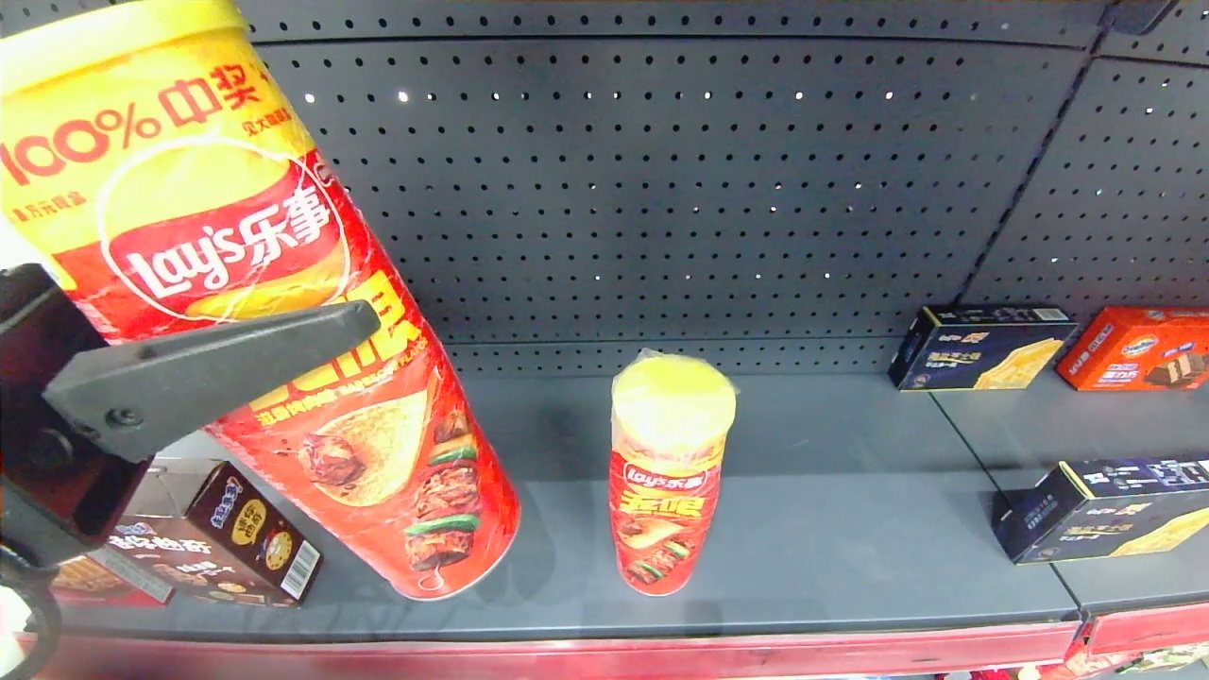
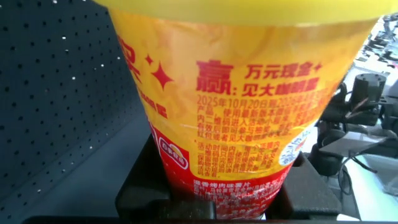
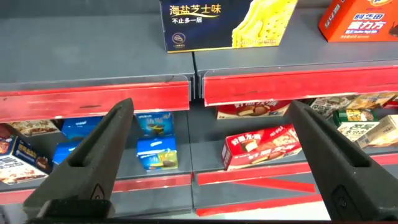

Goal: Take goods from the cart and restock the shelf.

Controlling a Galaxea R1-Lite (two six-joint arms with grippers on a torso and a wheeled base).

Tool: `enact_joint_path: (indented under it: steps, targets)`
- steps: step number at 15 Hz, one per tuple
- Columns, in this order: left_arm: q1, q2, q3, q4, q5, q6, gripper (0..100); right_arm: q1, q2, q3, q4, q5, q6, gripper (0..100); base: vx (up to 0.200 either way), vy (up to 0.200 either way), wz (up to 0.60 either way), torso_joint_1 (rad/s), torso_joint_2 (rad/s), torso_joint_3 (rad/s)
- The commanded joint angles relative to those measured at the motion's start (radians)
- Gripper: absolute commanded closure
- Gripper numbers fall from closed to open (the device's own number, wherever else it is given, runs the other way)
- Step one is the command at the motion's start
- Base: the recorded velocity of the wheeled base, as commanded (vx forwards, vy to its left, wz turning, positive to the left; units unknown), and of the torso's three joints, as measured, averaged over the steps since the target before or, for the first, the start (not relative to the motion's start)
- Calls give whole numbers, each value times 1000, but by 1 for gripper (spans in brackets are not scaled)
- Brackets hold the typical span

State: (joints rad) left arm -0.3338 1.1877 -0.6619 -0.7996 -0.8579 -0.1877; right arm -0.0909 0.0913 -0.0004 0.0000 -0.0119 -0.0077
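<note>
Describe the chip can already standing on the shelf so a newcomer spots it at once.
Look at the dark grey shelf with the pegboard back. Near its middle a red chip can with a yellow lid stands upright, alone. Unlike the tilted can in the left gripper, nothing holds it, and the other goods are flat boxes.

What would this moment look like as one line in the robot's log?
left gripper: shut on held can, tilted at shelf | right gripper: open, empty | second can: upright on shelf

Head looks down on shelf (image 1: 831,529); right wrist faces its red edge (image 3: 261,84).
</note>
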Motion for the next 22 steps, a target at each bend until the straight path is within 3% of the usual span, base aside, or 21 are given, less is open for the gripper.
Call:
enact_joint_path:
  steps: [1,4,7,9,15,16,17,19,20,22]
  targets:
    - [-4,10,1,5,-7,-1,100,0,7,0,-2,0,0,0,0,0,0,0,0,0]
    - [-7,7,-1,13,-33,-3,100,0,7,0,-2,0,0,0,0,0,0,0,0,0]
    - [4,6,-2,46,-55,-33,100,0,7,0,-2,-2,0,0,0,0,0,0,0,0]
    - [27,18,-27,80,-56,-35,100,0,7,0,-2,0,0,0,0,0,0,0,0,0]
    - [21,147,-110,92,-58,-26,100,0,7,0,-2,0,0,0,0,0,0,0,0,0]
    - [9,184,-113,86,-56,-10,100,0,7,0,-2,0,0,0,0,0,0,0,0,0]
    - [6,248,-116,83,-58,62,100,0,7,0,-2,0,0,0,0,0,0,0,0,0]
    - [15,308,-153,89,-59,149,100,0,7,0,-2,-2,0,0,0,0,0,0,0,0]
    - [29,337,-174,92,-59,175,100,0,7,0,-2,-2,0,0,0,0,0,0,0,0]
    - [50,394,-223,92,-59,186,100,0,7,0,-2,0,0,0,0,0,0,0,0,0]
